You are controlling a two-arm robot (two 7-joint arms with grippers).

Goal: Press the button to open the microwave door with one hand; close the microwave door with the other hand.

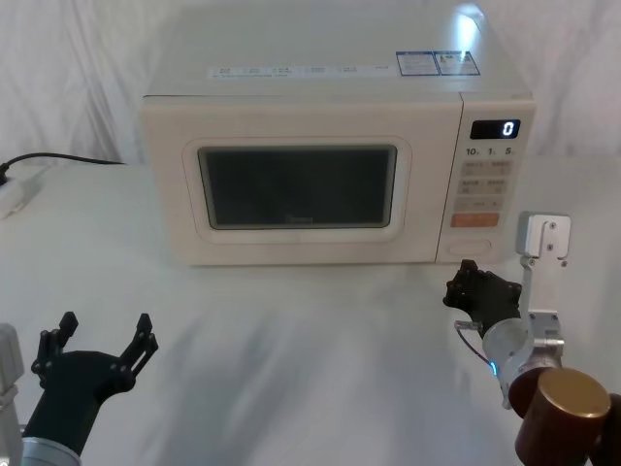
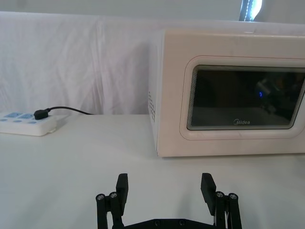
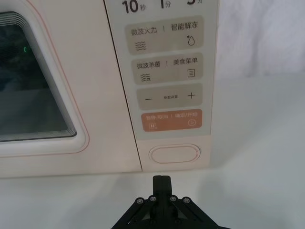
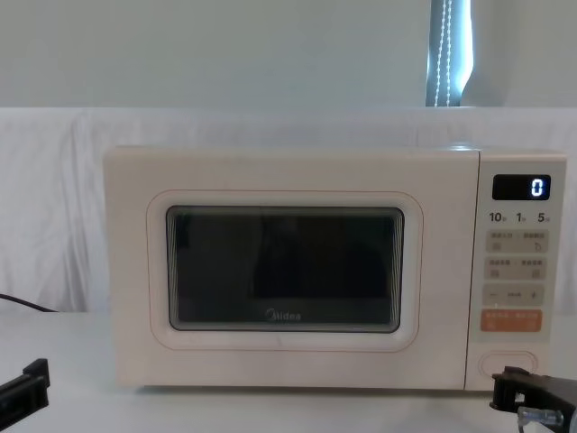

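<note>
On the white-draped table point(image 1: 291, 359) the cream microwave point(image 1: 340, 87) stands at the far middle, its door point(image 1: 301, 184) flush with the body and fully closed. By that, nothing of the task looks done yet: the press, the swing open and the push shut are all still to come.

The right gripper point(image 3: 161, 183) sits low and near the microwave's right front corner, its two black fingers brought together into a single blunt tip. That tip is aimed at the button point(image 3: 174, 154) and stands just short of it, apart rather than touching. I judge the press to be the step in hand, with only a short forward push left.

The left gripper point(image 2: 164, 188) waits at the near left of the table, well apart from the microwave, its fingers spread wide and holding nothing. It seems kept back for the closing.

The button is a wide pill shape with a raised oval rim, cream like the panel, at the panel's bottom right, just under the orange key point(image 3: 171, 120). The door takes most of the front; its dark glass window point(image 4: 284, 266) has rounded corners and a small Midea logo point(image 4: 287, 316) at its lower edge. The display point(image 4: 523, 188) reads 0.
</note>
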